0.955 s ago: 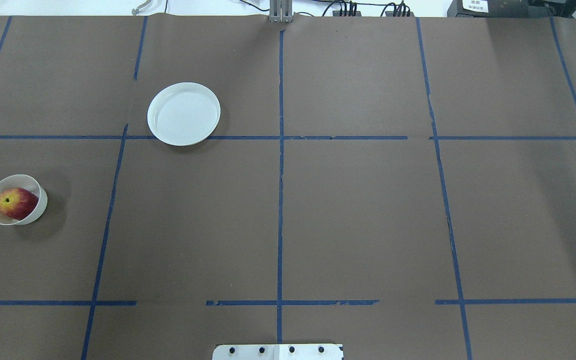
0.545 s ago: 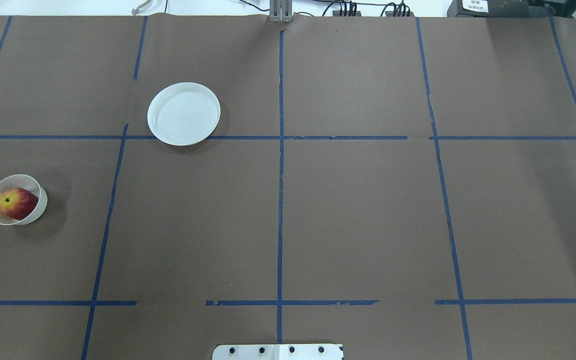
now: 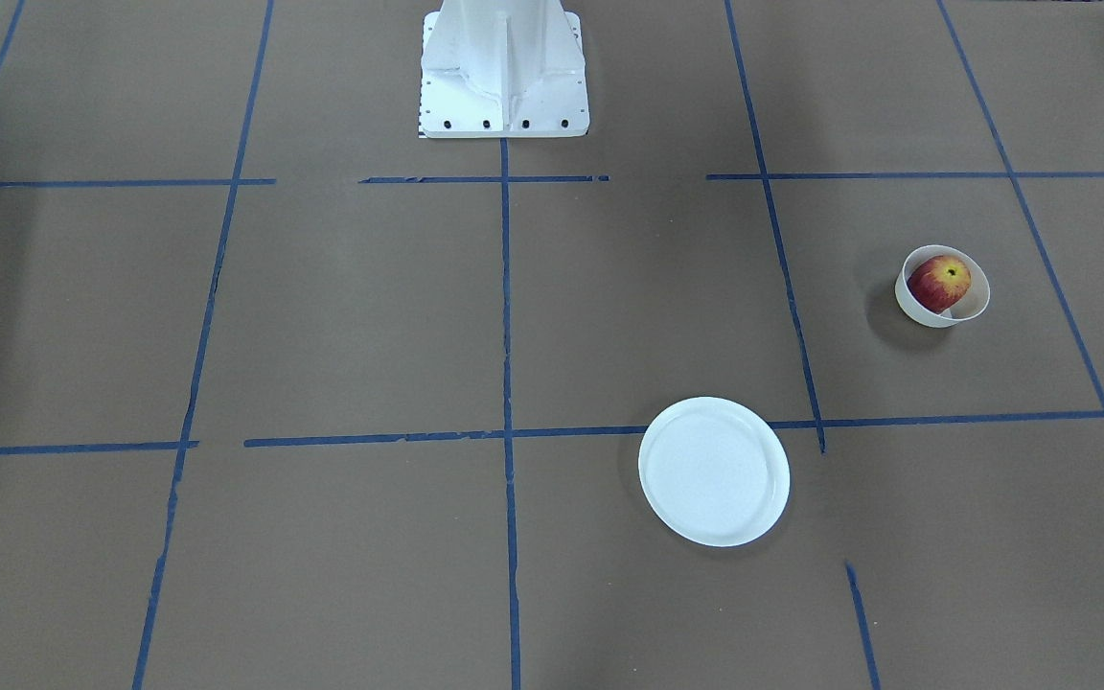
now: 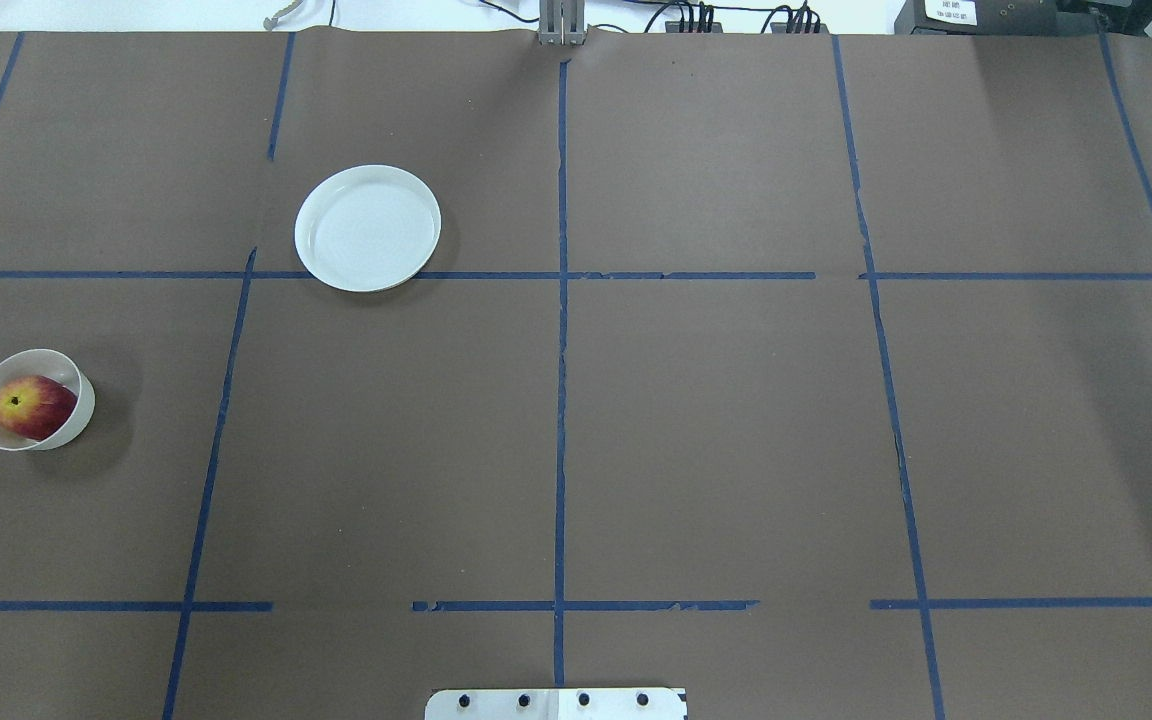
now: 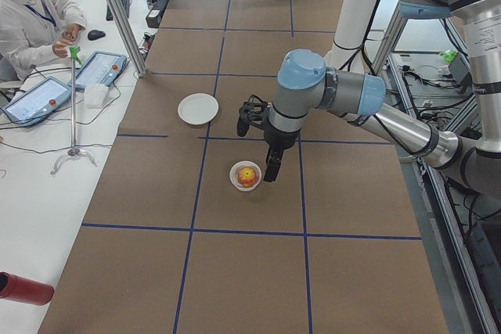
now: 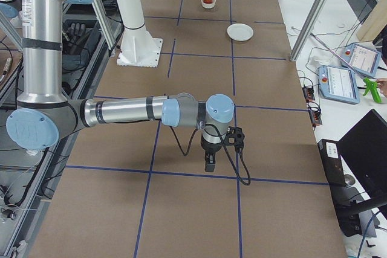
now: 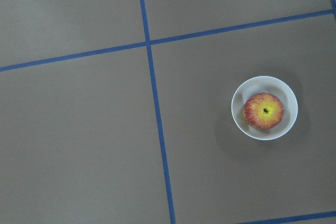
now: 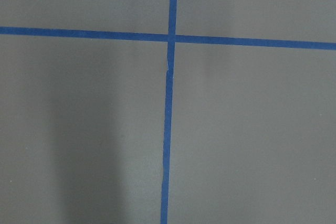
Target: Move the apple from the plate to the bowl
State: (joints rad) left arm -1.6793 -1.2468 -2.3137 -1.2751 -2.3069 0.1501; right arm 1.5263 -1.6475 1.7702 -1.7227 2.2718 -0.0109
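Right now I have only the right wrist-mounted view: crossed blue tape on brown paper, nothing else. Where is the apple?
Observer: The apple sits inside the bowl, stem dimple facing up.
Reviewer: And the plate?
Observer: The plate is bare and stands apart from the bowl.
Reviewer: Is a gripper holding the apple?
Observer: No, nothing touches it in the front-facing view. The left gripper shows only in the exterior left view, beside the bowl. I cannot tell from there whether it is open or shut.
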